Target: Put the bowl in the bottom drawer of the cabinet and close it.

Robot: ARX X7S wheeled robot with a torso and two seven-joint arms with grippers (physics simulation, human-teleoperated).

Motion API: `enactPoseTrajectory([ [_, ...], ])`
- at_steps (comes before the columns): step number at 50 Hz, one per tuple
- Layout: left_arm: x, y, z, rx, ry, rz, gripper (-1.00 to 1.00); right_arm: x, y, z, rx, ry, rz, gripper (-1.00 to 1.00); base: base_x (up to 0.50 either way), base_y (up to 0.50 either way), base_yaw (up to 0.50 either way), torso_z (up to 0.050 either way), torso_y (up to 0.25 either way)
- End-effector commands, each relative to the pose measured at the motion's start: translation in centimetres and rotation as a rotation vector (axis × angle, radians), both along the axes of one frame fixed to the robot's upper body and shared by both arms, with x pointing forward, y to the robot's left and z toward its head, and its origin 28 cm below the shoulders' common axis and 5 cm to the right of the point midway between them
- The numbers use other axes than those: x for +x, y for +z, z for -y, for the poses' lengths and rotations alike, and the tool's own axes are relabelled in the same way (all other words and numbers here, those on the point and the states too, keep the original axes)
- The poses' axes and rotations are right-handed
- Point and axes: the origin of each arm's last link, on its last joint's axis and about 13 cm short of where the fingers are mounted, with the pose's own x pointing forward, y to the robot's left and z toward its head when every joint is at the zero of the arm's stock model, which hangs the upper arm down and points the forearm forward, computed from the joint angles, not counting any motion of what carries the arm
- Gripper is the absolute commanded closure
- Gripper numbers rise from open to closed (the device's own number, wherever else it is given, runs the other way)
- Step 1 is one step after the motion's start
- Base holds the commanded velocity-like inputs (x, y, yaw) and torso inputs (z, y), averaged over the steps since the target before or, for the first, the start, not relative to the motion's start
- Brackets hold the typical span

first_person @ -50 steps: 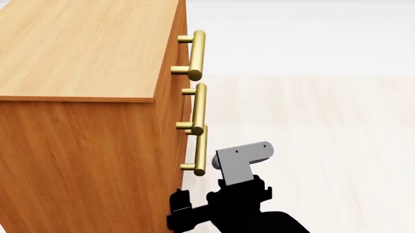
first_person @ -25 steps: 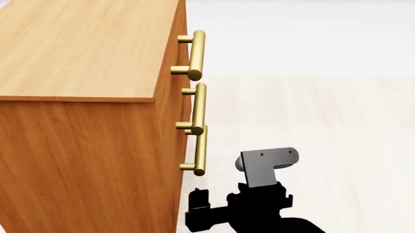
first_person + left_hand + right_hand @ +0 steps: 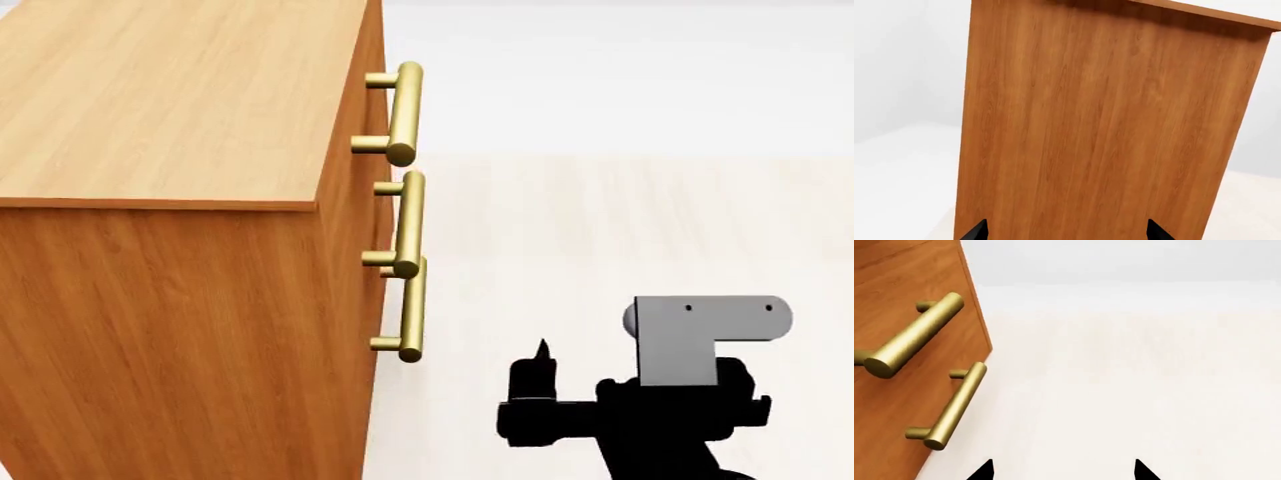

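Cabinet (image 3: 174,250) drawers all shut; right gripper (image 3: 541,385) hovers beside them.

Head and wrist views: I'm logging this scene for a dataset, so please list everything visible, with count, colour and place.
cabinet: one, honey-brown wood grain, fills the left of the head view; all drawers look shut.
handles: three brass bars on the cabinet's front, stacked top, middle, bottom; the bottom one marks the bottom drawer.
floor: pale cream, in front of the cabinet.
bowl: not in any view.
right gripper: black, fingertips apart, nothing between them, low in the head view, out from the cabinet's front, clear of the handles; grey camera block on top.
left gripper: two black fingertips apart, nothing between them, facing a plain handle-less cabinet panel; unseen in the head view.
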Motion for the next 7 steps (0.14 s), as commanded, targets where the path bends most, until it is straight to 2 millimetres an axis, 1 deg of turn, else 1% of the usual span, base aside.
enactPoseTrajectory([
  [1,0.6,2.3,-0.1,0.010,-0.030,0.032,-1.00,-3.0,4.8,1.7,-0.031,-0.120,0.163,-1.00,0.00,0.00,0.00,0.000,0.000],
  [6,0.7,4.1,-0.2,0.014,-0.043,0.081,-1.00,-4.2,6.6,1.9,-0.032,-0.121,0.226,-1.00,0.00,0.00,0.00,0.000,0.000],
  [7,0.5,4.6,-0.2,0.019,-0.049,0.101,-1.00,-4.6,7.4,2.0,-0.031,-0.129,0.250,-1.00,0.00,0.00,0.00,0.000,0.000],
])
